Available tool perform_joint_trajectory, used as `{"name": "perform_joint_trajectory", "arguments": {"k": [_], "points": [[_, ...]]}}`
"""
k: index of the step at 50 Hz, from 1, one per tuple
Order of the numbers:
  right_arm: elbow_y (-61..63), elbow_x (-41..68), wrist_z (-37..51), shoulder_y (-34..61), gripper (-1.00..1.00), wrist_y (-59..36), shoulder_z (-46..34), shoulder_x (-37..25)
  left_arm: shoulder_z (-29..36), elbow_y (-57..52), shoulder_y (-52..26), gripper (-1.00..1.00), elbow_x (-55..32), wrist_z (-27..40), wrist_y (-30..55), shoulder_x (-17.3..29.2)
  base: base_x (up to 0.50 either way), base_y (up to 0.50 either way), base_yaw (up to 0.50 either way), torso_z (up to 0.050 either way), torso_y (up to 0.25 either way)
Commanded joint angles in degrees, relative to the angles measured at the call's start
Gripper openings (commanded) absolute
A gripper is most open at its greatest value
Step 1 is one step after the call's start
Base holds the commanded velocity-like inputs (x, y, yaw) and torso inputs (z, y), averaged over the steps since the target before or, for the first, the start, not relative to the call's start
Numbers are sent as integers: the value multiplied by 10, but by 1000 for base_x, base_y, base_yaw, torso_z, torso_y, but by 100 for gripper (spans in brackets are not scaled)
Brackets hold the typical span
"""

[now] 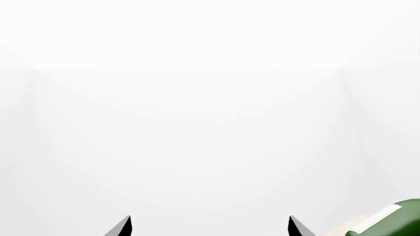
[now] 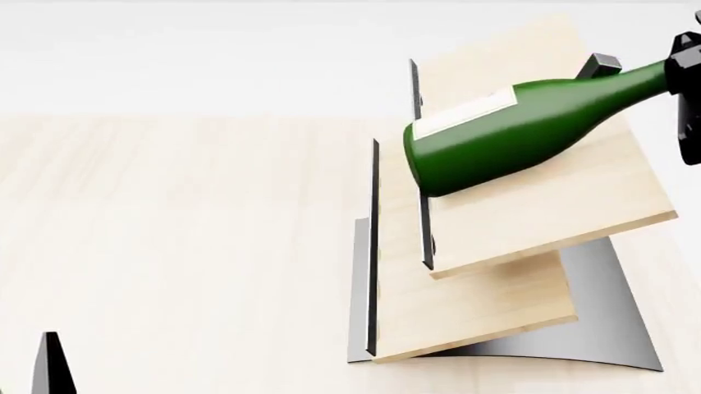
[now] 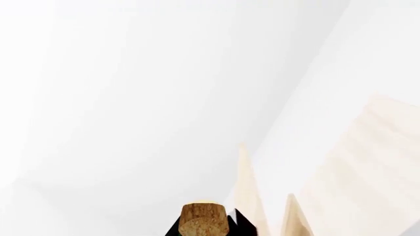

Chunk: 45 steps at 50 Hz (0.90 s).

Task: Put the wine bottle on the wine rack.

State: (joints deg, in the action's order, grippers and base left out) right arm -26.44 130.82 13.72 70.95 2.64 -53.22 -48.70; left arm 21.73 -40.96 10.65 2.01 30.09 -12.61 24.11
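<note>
Right gripper [image 2: 688,90] clenched on neck of wine bottle [image 2: 515,131], cork [image 3: 204,220] between its fingers. Bottle lies tilted over upper board of wine rack [image 2: 547,205]. Left gripper [image 1: 208,227] fingers spread, holding nothing, above table [image 2: 176,222].

My dark green glass wine bottle [image 2: 515,135] looks glossy and smooth, with a rough tan cork [image 3: 204,220]. The light wood rack boards [image 2: 547,205] look matt, over a smooth grey metal base [image 2: 608,320].
</note>
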Motion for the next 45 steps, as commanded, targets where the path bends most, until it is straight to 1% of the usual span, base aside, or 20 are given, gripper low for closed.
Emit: {"name": "perform_joint_trajectory", "arguments": {"k": [1,32,45], "points": [[-2,-28,-8,0,-100,2,5,0,2,0,-1,100,0,1,0,1,0,0,0,0,0],[-39,-26,-24,-22,-100,-4,1,19,5,0,-1,100,1,5,1,4,0,0,0,0,0],[-36,-27,-24,-24,-100,-5,3,18,7,-1,-3,100,2,6,3,4,0,0,0,0,0]]}}
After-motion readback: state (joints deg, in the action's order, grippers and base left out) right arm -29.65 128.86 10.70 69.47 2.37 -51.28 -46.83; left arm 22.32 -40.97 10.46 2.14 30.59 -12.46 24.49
